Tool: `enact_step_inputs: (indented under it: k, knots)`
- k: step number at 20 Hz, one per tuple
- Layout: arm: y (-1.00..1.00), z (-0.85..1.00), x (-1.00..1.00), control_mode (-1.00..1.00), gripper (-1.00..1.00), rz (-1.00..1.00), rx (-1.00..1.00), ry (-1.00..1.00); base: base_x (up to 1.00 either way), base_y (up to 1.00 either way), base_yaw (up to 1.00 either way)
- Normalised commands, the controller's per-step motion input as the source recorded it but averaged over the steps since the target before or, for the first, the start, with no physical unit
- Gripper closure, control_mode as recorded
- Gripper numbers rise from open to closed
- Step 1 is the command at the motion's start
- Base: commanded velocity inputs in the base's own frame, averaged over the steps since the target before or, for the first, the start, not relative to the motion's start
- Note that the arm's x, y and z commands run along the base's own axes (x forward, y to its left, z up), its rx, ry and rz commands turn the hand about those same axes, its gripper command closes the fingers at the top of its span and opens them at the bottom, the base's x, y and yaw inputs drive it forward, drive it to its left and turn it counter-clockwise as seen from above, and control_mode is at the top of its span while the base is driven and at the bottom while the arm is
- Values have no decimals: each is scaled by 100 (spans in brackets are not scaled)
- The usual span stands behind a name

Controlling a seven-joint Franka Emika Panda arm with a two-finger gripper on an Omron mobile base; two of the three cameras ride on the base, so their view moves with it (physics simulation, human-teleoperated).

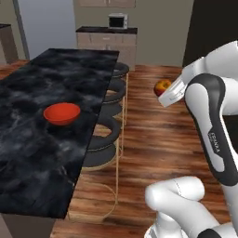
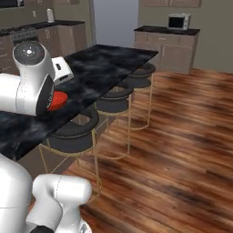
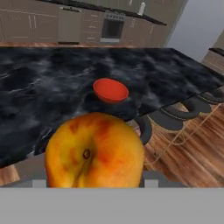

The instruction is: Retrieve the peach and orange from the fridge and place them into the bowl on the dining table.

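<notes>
Carrying the peach (image 3: 94,151) toward the bowl (image 1: 62,113) on the dining table (image 1: 42,153).

Gripper (image 1: 166,93) partly closed on the peach, fruit pinched at the end of the hand, held up over the wood floor (image 1: 153,139) past the row of stools (image 1: 107,139), off the table's edge. In the hand view, bowl at about 12 o'clock beyond the fruit, empty, standing well in from the marble edge; in the left base view, bowl at 9 o'clock from the peach. Probably the transport step for the first fruit, orange yet to fetch. Next: reach across the stools, centre over the bowl, lower, then release.
</notes>
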Motion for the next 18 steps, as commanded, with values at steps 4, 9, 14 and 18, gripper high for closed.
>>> enact_step_inputs:
  k: [4, 9, 14, 18]
  knots:
    - [0, 0, 0, 100, 100, 0, 0, 0, 100, -64, 55]
    - [0, 0, 0, 100, 100, 0, 0, 0, 100, -61, 54]
    - [0, 0, 0, 100, 100, 0, 0, 0, 100, -18, 57]
    - [0, 0, 0, 100, 100, 0, 0, 0, 100, -13, 60]
